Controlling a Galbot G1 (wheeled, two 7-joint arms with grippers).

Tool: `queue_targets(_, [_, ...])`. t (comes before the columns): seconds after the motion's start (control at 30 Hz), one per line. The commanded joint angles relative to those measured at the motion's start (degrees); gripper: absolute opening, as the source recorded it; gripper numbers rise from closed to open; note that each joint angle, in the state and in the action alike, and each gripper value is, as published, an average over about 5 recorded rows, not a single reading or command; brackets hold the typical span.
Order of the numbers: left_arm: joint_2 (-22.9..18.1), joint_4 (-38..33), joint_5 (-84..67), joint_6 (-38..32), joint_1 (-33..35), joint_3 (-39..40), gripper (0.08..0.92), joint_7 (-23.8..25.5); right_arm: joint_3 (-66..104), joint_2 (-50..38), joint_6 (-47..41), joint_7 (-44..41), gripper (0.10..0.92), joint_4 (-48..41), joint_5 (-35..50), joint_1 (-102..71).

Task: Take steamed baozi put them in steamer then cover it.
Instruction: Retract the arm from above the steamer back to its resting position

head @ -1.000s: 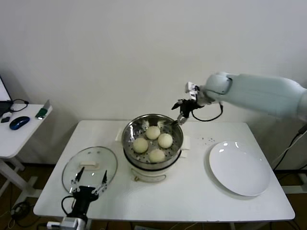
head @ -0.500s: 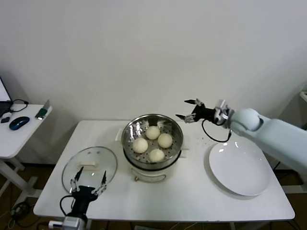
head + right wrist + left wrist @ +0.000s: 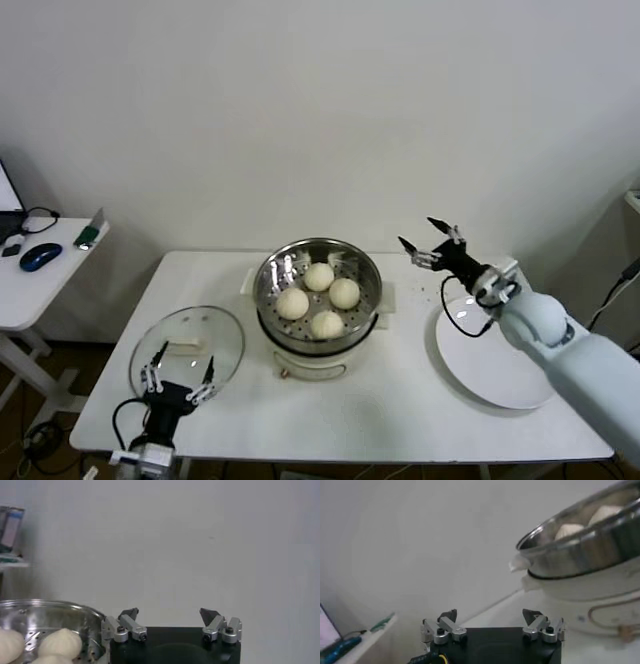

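The right gripper (image 3: 428,244) hangs in the air with its jaws spread wide and nothing between them, both fingertips pointing up and toward the robot's left. Behind it the wrist slopes down into the pale forearm, which runs off toward the robot's near right. The right wrist view shows the two fingertips (image 3: 129,615) well apart, empty gap between. The left gripper (image 3: 178,372) sits low and close to the body, jaws also wide and empty, fingers pointing forward and up, black wrist directly below them.
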Motion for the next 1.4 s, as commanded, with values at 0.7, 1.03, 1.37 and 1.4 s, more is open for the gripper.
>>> queue_targets(0.7, [6.47, 14.58, 56.36, 2.57, -9.41, 0.15, 0.823, 1.02, 41.39, 22.88, -3.3, -2.94, 0.823, 5.13, -11.61, -38.62])
queue_targets(1.03, [4.97, 24.48, 59.48, 1.36, -16.77, 1.16, 0.823, -1.49, 41.25, 23.1, -3.36, -2.84, 0.823, 5.05, -13.04, -38.09])
queue_targets(1.37, [5.15, 31.51, 59.17, 0.39, -22.15, 2.31, 0.823, -3.58, 41.18, 23.62, -3.16, -2.86, 0.823, 4.83, -14.74, -37.86])
queue_targets(1.4, [5.17, 32.06, 59.11, 0.33, -22.58, 2.37, 0.823, -3.95, 41.18, 23.75, -3.11, -2.87, 0.823, 4.8, -14.99, -37.86])
